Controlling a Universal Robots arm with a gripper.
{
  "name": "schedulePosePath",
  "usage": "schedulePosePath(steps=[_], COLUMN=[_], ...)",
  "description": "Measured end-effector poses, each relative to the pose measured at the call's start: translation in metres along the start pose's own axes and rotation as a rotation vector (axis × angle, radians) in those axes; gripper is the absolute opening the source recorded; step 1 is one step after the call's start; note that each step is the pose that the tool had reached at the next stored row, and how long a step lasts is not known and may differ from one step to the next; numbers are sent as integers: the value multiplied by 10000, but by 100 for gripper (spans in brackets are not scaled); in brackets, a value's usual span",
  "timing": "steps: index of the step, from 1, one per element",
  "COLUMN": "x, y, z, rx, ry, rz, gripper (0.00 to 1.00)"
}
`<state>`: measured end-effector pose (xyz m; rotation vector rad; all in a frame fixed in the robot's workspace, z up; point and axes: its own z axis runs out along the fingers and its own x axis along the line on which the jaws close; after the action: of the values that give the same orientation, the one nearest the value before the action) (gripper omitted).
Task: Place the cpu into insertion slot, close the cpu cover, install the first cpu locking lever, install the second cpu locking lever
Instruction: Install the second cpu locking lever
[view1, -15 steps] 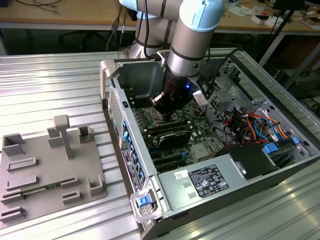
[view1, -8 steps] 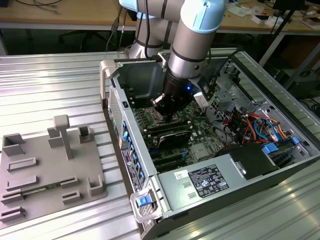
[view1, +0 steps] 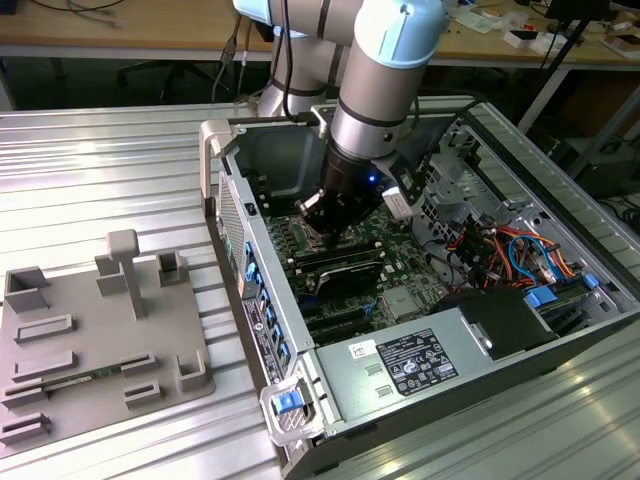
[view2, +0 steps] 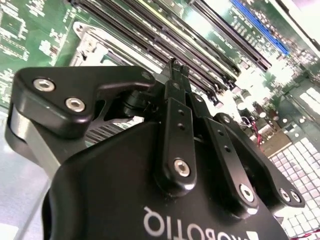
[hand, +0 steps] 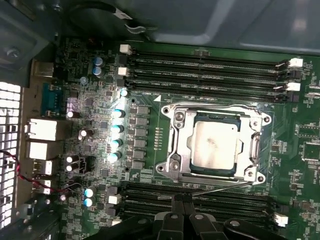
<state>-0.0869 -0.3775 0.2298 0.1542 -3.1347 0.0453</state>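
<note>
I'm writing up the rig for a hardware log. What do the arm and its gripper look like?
The arm is built of rounded silver-grey tube segments with pale blue joint caps, and a black cable runs down along it. At its wrist sits a black cylindrical section with a small blue light. The gripper is matte black, with jointed linkage fingers held by silver screws, and white lettering on its body.

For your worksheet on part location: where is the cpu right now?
In the first wrist view, the cpu sits in the insertion slot, framed by the cpu cover, between two banks of memory slots.

Ribbed metal table (view1: 110, 170), wooden workbench (view1: 120, 42)
</note>
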Motion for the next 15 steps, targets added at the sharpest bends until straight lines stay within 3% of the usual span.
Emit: schedulePosePath(steps=[8,15], x=[83,84], y=[7,8], z=[15,31], rx=[2,-19], ry=[3,-1], rz=[33,39], gripper=[11,11])
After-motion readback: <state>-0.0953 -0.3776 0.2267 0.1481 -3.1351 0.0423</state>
